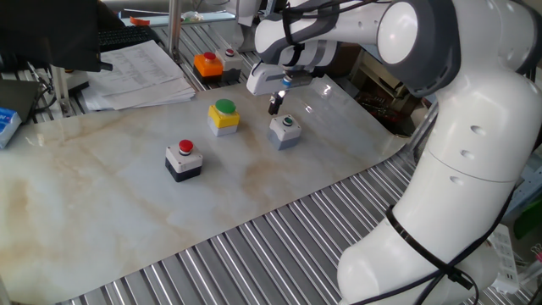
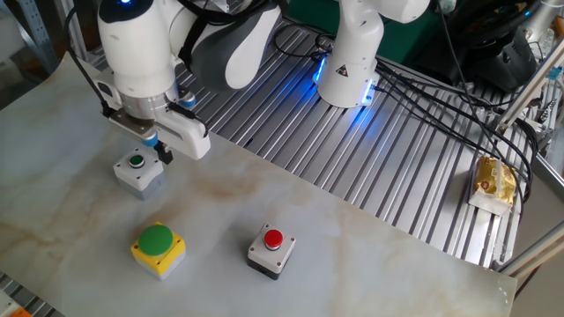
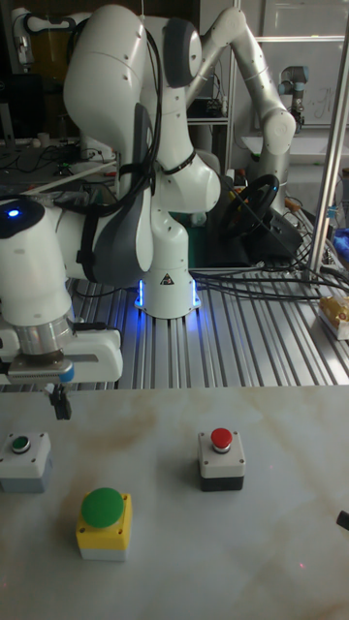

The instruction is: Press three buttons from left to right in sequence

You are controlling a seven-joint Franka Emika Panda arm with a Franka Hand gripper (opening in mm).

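Observation:
Three button boxes stand on the marbled sheet. In one fixed view the red button on its white-topped black box is leftmost, then the green button on the yellow box, then the small dark-green button on the grey box. My gripper hangs well above the sheet, close beside the grey box and touching none of the boxes. Its fingers are pressed together with nothing between them. The tall fixed view shows the gripper a little above and to the right of the grey box.
An orange box with a red button and a stack of papers lie beyond the sheet. Ribbed metal tabletop surrounds the sheet. My arm's own base and a yellow packet stand on the ribbed top.

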